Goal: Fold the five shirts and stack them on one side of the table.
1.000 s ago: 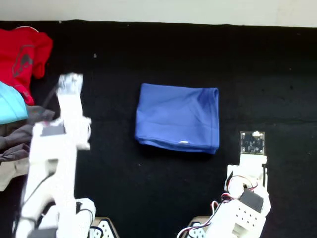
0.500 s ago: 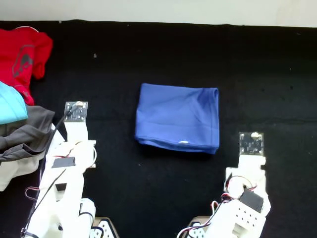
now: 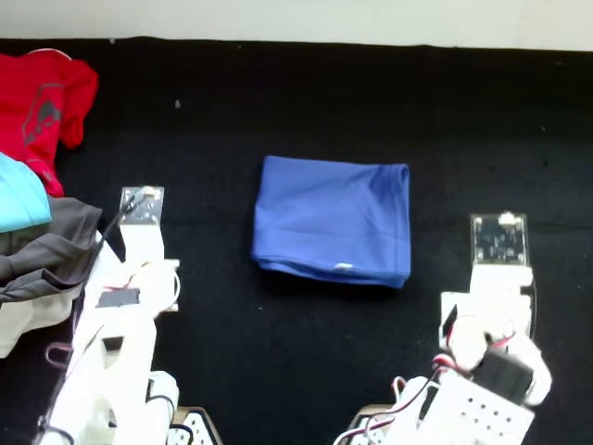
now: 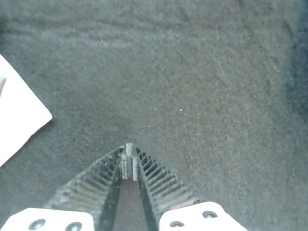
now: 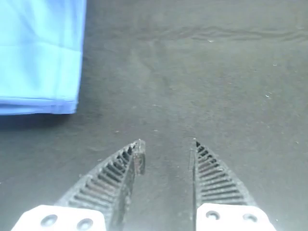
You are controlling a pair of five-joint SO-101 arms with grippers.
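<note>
I saw my left gripper [image 4: 129, 161] pinched together on nothing. My right gripper [image 5: 166, 154] sat spread apart near the folded blue shirt [image 3: 334, 221].

Folded blue shirt between the two sets of jaws, a loose heap beside the left ones

The blue shirt [image 3: 334, 221] lies folded flat on the black table [image 3: 278, 102], between the jaws of the left arm [image 3: 130, 297] and the right arm [image 3: 491, 306], touching neither. Outward of the left jaws, just beside them, lies a heap: a grey shirt [image 3: 51, 248], a white shirt [image 3: 20, 323], a light-blue shirt [image 3: 18, 197], and farther ahead a red shirt [image 3: 42, 102].
</note>
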